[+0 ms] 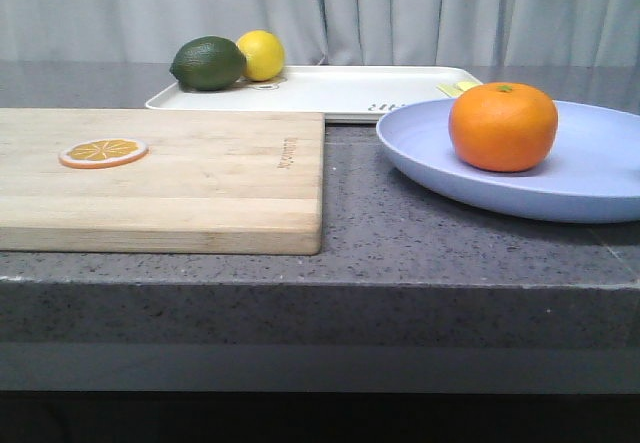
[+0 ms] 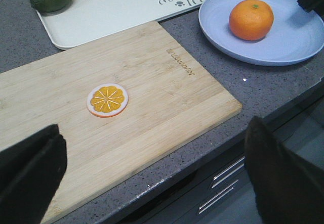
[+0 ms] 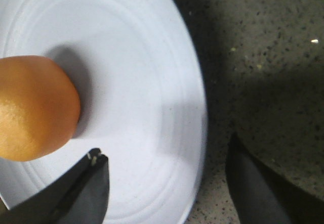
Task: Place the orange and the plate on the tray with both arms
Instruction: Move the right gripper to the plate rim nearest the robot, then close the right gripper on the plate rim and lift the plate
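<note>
The orange [image 1: 503, 126] sits on the plate [image 1: 600, 178] at the right of the desk [image 1: 400, 243], beside the wooden board [image 1: 200, 178] that carries an orange slice [image 1: 103, 151]. The tray [image 1: 340, 91] lies behind them, holding an avocado [image 1: 208, 63] and a lemon [image 1: 262, 54] at its far left corner. The left gripper [image 2: 152, 178] hangs over the board's near edge with jaws wide apart, and the right gripper [image 3: 164, 183] straddles the plate's rim with jaws spread, gripping nothing.

The round orange [image 1: 503, 126], green stem dot up, sits on the pale lavender-blue plate [image 1: 600, 178], which lies flat on the counter just before the cream-white tray [image 1: 340, 91].
</note>
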Robot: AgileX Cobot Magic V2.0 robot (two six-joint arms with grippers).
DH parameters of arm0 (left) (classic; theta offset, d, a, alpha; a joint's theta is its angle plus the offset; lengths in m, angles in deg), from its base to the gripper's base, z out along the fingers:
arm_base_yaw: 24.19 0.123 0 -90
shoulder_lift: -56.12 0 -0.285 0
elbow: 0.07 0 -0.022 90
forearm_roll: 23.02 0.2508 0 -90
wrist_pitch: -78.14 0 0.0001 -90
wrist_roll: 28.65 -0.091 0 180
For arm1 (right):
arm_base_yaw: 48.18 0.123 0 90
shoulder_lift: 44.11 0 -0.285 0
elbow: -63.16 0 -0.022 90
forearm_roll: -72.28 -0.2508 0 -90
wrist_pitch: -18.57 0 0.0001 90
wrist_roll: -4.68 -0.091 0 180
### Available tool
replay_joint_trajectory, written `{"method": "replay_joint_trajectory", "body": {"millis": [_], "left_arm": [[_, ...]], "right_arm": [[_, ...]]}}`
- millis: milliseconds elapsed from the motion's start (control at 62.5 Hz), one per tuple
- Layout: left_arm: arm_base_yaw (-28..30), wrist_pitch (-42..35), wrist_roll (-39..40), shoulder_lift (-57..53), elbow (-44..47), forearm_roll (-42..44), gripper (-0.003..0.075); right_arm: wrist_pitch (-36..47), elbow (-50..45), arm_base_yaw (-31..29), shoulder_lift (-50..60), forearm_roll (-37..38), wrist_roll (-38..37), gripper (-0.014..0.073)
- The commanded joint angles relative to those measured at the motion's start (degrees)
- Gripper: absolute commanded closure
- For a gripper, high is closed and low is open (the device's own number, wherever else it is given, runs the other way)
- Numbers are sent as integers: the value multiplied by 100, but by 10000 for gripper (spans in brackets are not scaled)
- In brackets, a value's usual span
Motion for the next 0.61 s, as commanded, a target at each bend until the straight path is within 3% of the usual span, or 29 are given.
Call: {"method": "replay_joint_trajectory", "body": {"millis": [0, 304, 592], "left_arm": [[6, -389, 58, 22, -138, -37, 28], [6, -399, 58, 22, -138, -37, 28], [6, -472, 58, 22, -138, -37, 28]], "right_arm": [[85, 190, -35, 60, -273, 87, 86], [13, 190, -30, -102, -273, 122, 97], [-50, 190, -30, -214, -273, 122, 302]]}}
